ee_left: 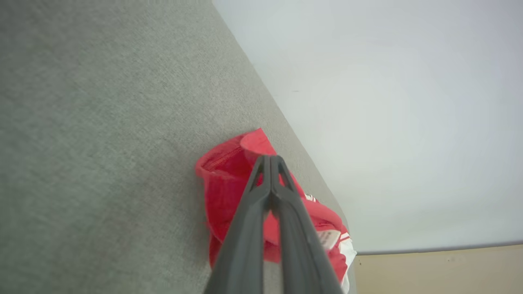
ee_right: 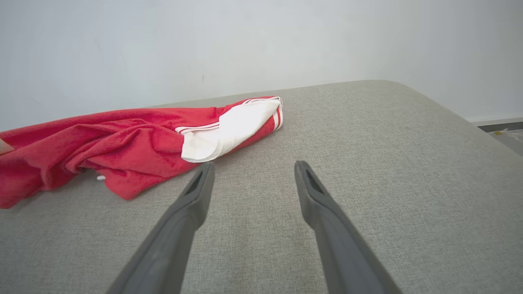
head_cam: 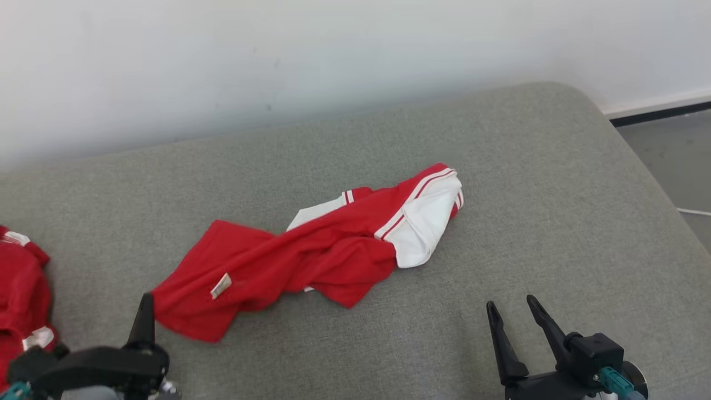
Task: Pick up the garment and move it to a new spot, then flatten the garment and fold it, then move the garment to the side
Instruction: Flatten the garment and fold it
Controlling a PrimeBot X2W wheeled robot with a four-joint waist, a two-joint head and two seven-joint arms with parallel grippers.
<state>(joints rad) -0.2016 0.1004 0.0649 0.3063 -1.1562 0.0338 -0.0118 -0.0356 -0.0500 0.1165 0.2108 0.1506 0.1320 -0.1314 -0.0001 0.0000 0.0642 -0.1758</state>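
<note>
Red garment (head_cam: 311, 250) lies crumpled mid-sofa (head_cam: 555, 222). L gripper (head_cam: 146, 300) is fully shut on its near-left corner, prob. to lift & carry it to a new spot. R gripper (head_cam: 510, 303) hovers wide open, empty, right of garment, likely ready for the other end.

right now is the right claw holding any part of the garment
No, the right claw stands open over the bare grey cushion, its fingers apart from the garment lying off to one side.
</note>
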